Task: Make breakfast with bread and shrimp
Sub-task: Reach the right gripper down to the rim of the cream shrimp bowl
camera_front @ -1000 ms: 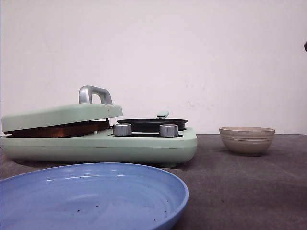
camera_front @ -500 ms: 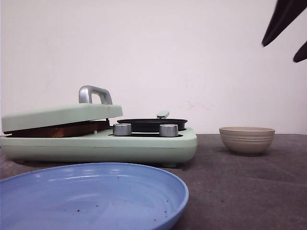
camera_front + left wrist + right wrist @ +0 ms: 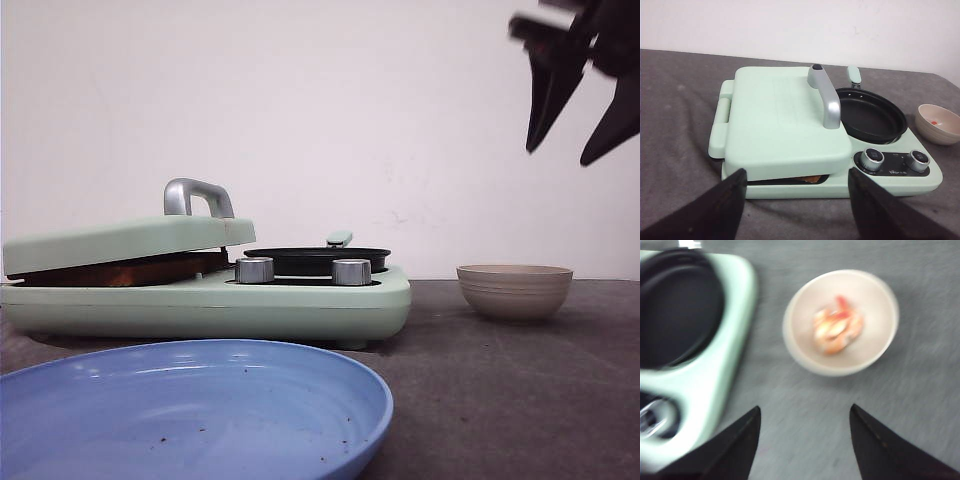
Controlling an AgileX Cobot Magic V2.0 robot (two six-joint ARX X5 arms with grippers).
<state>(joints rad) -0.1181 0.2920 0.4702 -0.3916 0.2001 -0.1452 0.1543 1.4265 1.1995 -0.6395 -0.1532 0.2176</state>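
blue plate nearest, bare | bread under the cooker lid, left gripper released before it | shrimp in bowl | my right gripper just dropped in above, fingers apart, empty: shrimp pick next, I judge

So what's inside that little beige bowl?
The beige bowl holds the shrimp, a small orange-pink and white heap, too blurred to count. From the front its wall hides them.
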